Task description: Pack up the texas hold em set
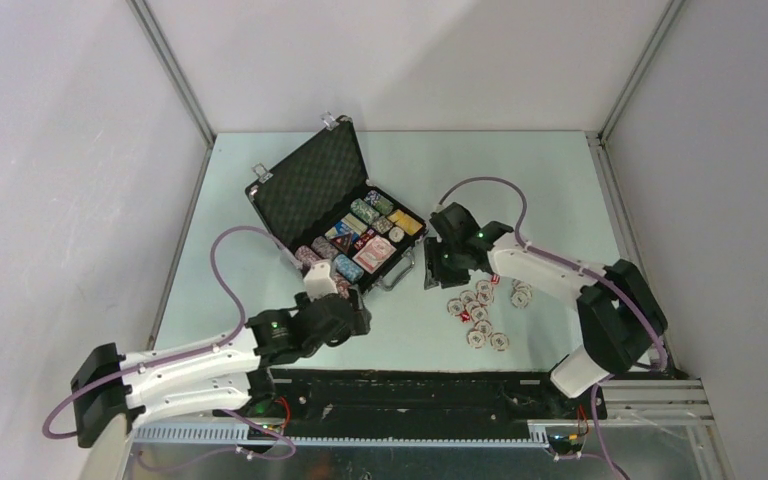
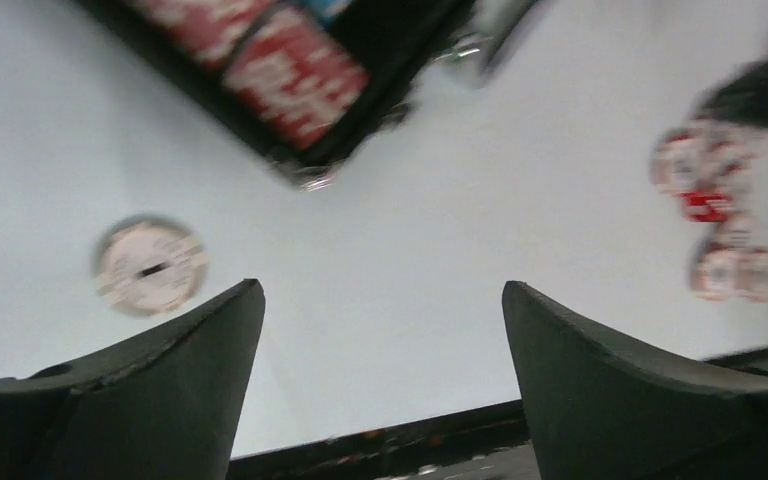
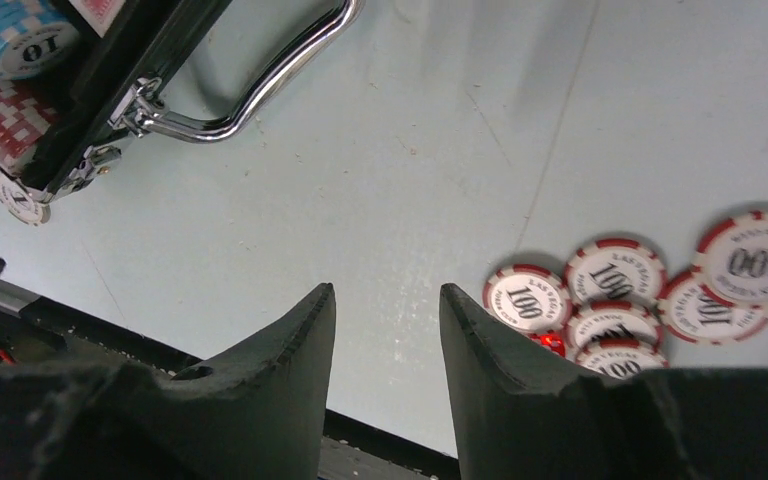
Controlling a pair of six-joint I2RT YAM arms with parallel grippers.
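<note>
Right tool (image 3: 385, 305) parted, empty, between case (image 1: 310, 188) and loose chips (image 3: 612, 272).

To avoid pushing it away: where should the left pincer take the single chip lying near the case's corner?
Probably across its rim, coming straight down from above. The chip lies flat on the table, apart from the case, so only its thin edge offers a hold. The left pincer is open.

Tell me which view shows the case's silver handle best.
Right wrist view: the handle is close and sharp. Top view shows it tiny beside the case; left wrist view, only a blurred piece.
</note>
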